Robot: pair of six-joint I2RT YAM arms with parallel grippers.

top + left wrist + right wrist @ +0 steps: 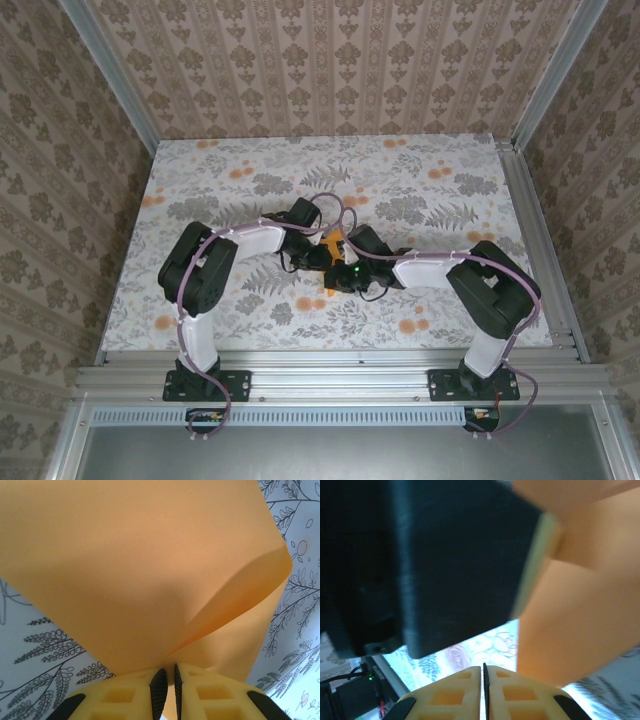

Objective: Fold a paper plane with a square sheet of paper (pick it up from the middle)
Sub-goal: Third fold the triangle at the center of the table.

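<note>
We see the left gripper with its jaws nearly together, pinching the lower edge of the thin bright orange sheet of paper. The sheet rises from the pads and curls over on its right side. The right gripper has its jaws slightly apart with nothing visible between them. The sheet hangs just beside it on the right, and a black arm housing looms close on the left.

From above, both arms meet near the middle of the flower-printed table cover, which lies open on the far side and to both sides. Silver metal rails edge the table, well apart from the grippers. Patterned beige wallpaper walls close in the space.
</note>
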